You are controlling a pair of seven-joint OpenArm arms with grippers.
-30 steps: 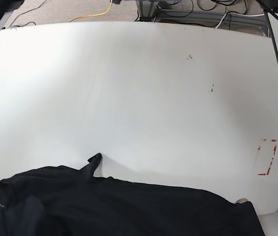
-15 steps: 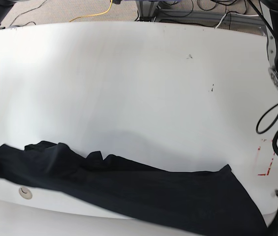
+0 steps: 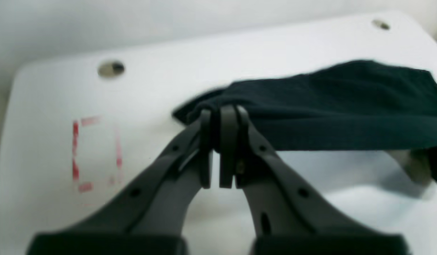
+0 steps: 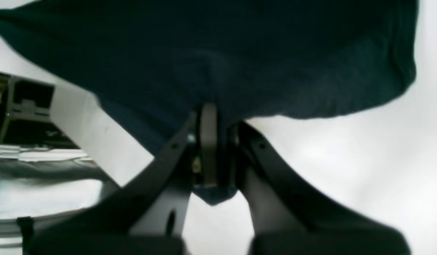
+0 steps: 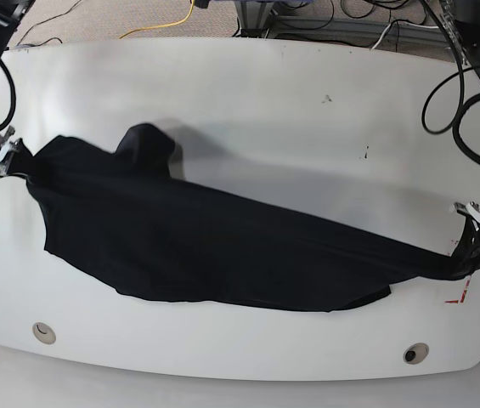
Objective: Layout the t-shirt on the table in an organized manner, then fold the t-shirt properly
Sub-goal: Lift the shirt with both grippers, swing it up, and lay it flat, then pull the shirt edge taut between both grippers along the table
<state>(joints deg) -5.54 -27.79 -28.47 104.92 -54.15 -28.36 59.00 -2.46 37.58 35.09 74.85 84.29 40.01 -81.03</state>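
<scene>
The black t-shirt (image 5: 189, 246) hangs stretched across the white table (image 5: 256, 119), from the left edge to the right edge. My left gripper (image 5: 475, 248) is shut on the t-shirt's right end; in the left wrist view the left gripper (image 3: 222, 122) pinches a bunched corner of the t-shirt (image 3: 328, 102). My right gripper (image 5: 17, 156) is shut on the left end. The right wrist view shows the right gripper (image 4: 218, 134) clamped on the t-shirt (image 4: 239, 53), with a bit of cloth poking out below the fingers. The cloth sags toward the table's near side.
A red tape rectangle (image 5: 460, 280) marks the table beside the left gripper, seen also as a red outline (image 3: 94, 152). Two grommet holes (image 5: 44, 332) (image 5: 415, 352) sit near the front edge. Cables and a metal frame (image 5: 341, 25) lie beyond the far edge.
Both arms have carried the t-shirt away from the near edge toward the table's middle. It is now pulled out wide between the two grippers, which have come into the base view.
</scene>
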